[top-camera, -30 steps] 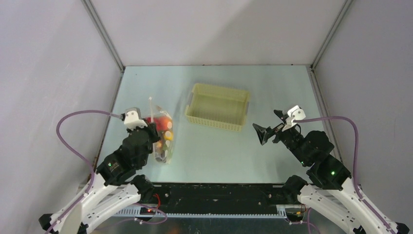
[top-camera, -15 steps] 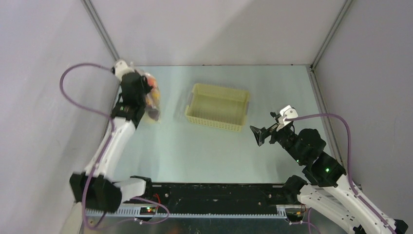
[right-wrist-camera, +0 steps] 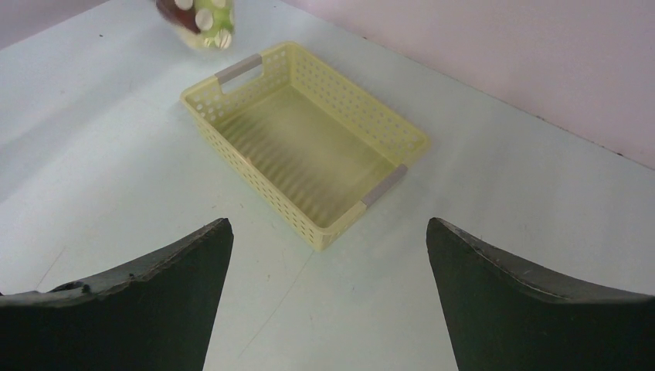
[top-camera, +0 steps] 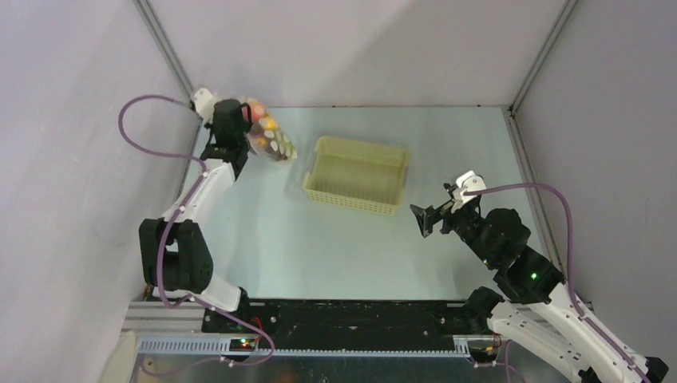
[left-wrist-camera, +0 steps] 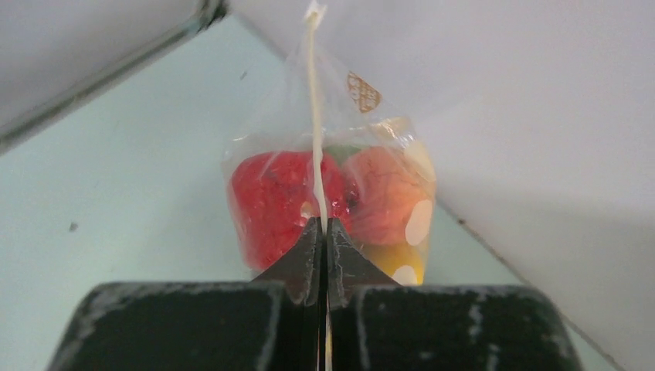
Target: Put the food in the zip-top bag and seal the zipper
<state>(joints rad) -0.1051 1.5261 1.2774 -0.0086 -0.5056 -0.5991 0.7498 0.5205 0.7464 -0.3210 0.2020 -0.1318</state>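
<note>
Top external view: nearest, our right gripper (top-camera: pixel 427 217) gapes empty beside the basket (top-camera: pixel 351 201). Far left, by the back wall, our left gripper (top-camera: pixel 243 136) pinches the zip-top bag (top-camera: pixel 271 142) by its edge, food (left-wrist-camera: pixel 274 197) inside. We judge loading done. Sealing the zipper comes next and needs the bag steadied.

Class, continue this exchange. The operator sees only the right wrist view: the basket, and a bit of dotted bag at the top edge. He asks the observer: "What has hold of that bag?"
Observer: The left gripper, shut on the bag's edge.
Operator: Anything inside?
Observer: Yes: a red piece and an orange piece, with a yellow piece beneath.
Operator: Where is it?
Observer: At the table's far left corner, left of the basket.
</note>
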